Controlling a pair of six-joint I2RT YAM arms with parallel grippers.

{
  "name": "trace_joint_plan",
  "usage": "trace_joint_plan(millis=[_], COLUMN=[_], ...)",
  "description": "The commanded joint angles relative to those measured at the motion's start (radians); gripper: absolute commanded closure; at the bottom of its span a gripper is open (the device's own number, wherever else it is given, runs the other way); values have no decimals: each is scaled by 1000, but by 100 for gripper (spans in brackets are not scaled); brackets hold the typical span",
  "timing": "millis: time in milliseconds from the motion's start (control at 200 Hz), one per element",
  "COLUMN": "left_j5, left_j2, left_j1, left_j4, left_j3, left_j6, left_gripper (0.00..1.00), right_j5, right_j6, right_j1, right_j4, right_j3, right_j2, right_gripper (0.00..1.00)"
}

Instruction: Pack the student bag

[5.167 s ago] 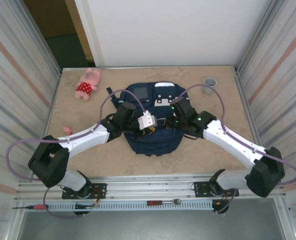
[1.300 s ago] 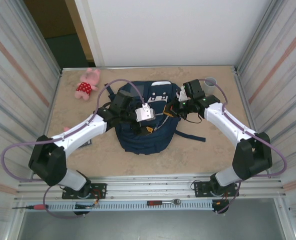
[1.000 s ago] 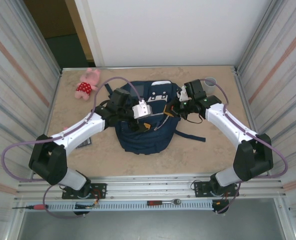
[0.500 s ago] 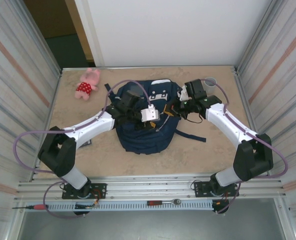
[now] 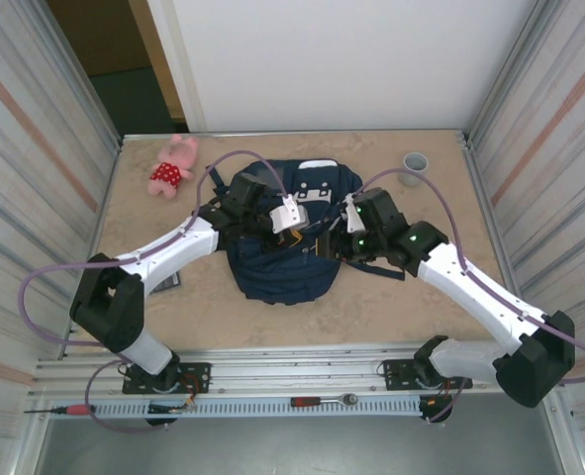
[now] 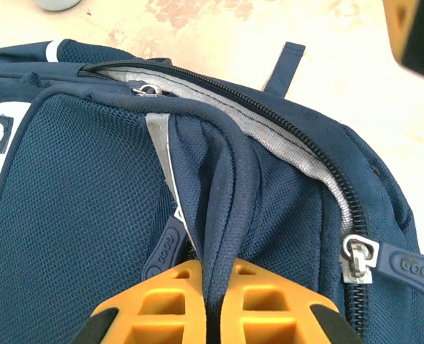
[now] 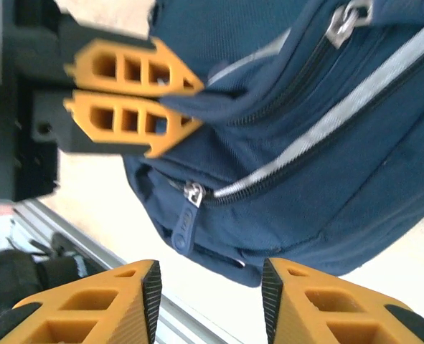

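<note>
The navy student bag (image 5: 272,277) lies in the middle of the table, its main zipper (image 6: 283,136) parted over grey lining. My left gripper (image 5: 300,234) is over the bag's middle and shut on a raised fold of its navy fabric (image 6: 222,215). The orange fingers (image 7: 136,97) pinch that fold from the left. My right gripper (image 7: 210,290) hovers open beside the bag's right side (image 5: 337,242), nothing between its jaws. A navy zipper pull (image 7: 185,223) hangs just beyond its fingertips. Another pull (image 6: 359,258) sits at the end of the open zipper.
A pink plush toy (image 5: 173,166) lies at the back left and a grey cup (image 5: 415,161) at the back right. A small dark object (image 5: 168,284) rests on the table beside the left arm. Metal rails (image 5: 302,371) run along the near edge.
My left gripper has closed on a fold of the bag. My right gripper has opened and swung from the bag's far right corner toward its near right side.
</note>
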Motion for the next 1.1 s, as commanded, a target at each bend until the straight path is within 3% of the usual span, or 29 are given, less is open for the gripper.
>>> trace_joint_plan(millis=[0, 456, 576, 626, 782, 857, 1097], left_j5=[21, 28, 37, 45, 24, 0, -48], left_j2=[-72, -54, -53, -58, -68, -68, -78], left_j1=[14, 14, 16, 16, 17, 18, 31], left_j4=[-2, 36, 46, 52, 34, -2, -68], left_j3=[58, 77, 81, 80, 84, 89, 84], left_j6=[-74, -161, -187, -194, -171, -135, -68], left_gripper=[100, 100, 100, 100, 100, 100, 100], right_j5=[71, 2, 49, 87, 219, 282, 266], right_j6=[-20, 45, 52, 58, 69, 66, 29], right_j1=[38, 85, 91, 89, 73, 59, -25], right_j4=[-18, 26, -17, -37, -174, -264, -343], right_j3=[41, 125, 135, 135, 184, 212, 206], right_j2=[39, 205, 228, 235, 259, 256, 191], right_gripper=[58, 60, 61, 65, 92, 100, 100])
